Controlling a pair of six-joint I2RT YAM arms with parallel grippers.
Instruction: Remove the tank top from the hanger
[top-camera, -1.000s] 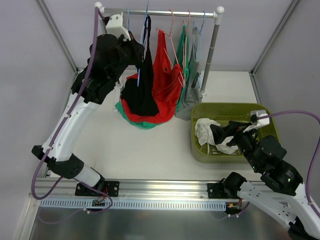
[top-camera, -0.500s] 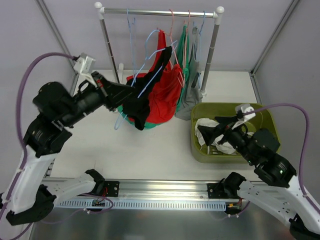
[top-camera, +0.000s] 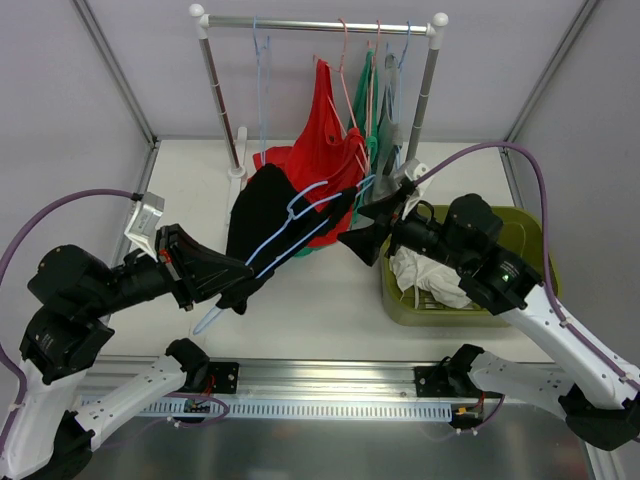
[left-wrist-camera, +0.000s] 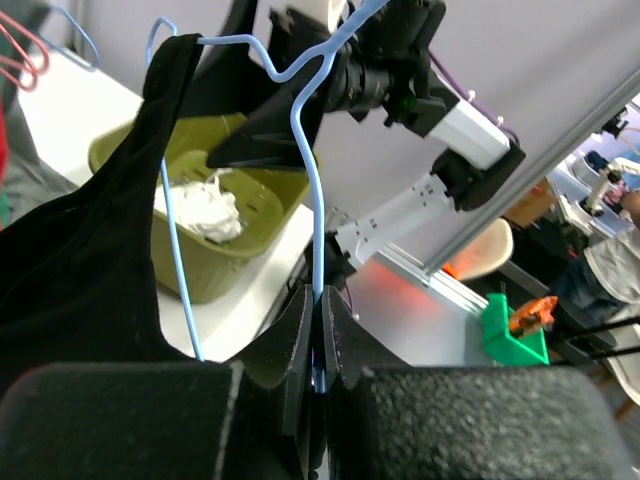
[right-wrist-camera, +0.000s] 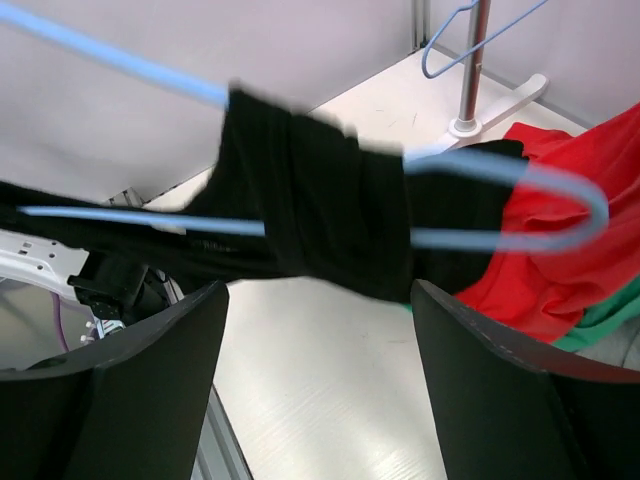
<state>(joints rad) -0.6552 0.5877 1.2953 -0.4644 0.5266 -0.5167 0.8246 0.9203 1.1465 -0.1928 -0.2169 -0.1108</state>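
Note:
A black tank top hangs on a light blue hanger, held off the rail over the table's middle. My left gripper is shut on the hanger's lower wire; the black cloth drapes toward the rail. My right gripper is open, its fingers just right of the hanger's hook end. In the right wrist view the black top and blue wire lie just ahead of the wide-open jaws, not between them.
A clothes rail at the back holds a red top, green and grey garments and empty hangers. An olive basket with white cloth stands at right. A green cloth lies under the red top.
My left arm has pulled the hanger and black top forward and down, away from the rail. My right arm has swung left from the basket to the hanger's hook end.

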